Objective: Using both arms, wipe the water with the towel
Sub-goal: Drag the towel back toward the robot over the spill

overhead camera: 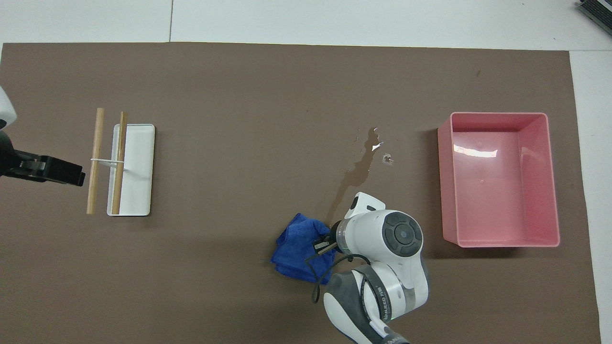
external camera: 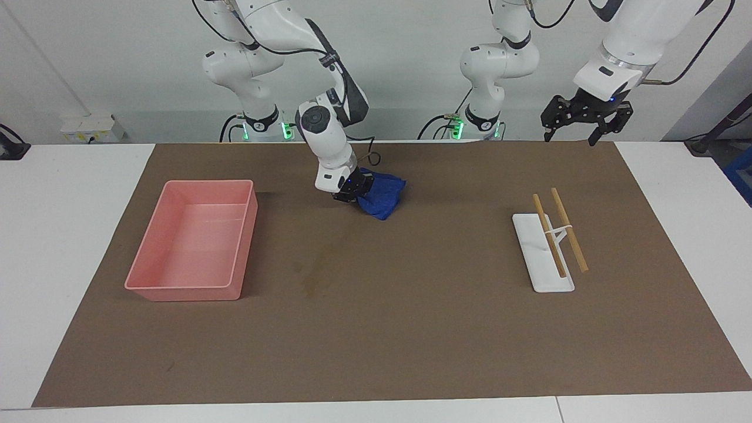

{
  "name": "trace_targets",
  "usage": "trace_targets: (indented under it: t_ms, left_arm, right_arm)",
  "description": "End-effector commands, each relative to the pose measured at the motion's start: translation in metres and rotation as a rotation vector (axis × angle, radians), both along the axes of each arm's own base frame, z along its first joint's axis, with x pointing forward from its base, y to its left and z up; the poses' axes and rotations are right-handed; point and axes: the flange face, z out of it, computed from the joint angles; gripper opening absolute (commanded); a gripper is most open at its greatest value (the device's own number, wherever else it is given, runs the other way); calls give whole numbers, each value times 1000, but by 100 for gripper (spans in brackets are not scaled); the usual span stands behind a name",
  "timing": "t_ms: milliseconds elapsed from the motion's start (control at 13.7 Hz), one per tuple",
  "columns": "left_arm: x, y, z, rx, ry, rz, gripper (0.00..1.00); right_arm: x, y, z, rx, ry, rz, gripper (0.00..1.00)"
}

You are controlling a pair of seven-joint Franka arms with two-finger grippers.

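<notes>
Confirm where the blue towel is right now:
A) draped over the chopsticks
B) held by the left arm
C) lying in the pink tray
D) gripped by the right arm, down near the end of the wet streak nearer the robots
D: the right gripper is shut on the towel, low at the mat by the near end of the water; the left gripper hangs open and empty above the mat's edge.

no readable labels or numbers on the items on the table; only faint light lettering on the right arm's grey wrist band (overhead camera: pixel 377 298), at 6 o'clock in the overhead view, illegible.
</notes>
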Motion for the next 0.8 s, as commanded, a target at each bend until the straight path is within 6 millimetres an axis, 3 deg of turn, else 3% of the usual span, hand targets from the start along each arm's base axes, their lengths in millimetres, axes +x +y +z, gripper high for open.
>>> trace_targets:
  t_ms: [0, 439, 732]
  left_arm:
    - [-10, 3, 1, 21, 3, 8, 100]
    - [-10, 3, 1, 23, 3, 8, 100]
    - [-10, 3, 1, 23, 3, 8, 100]
  right_arm:
    - [16, -22, -2, 1, -21, 21, 0]
    - [33, -44, -5, -27, -61, 19, 0]
    - [57, -68, -2, -57, -96, 15, 0]
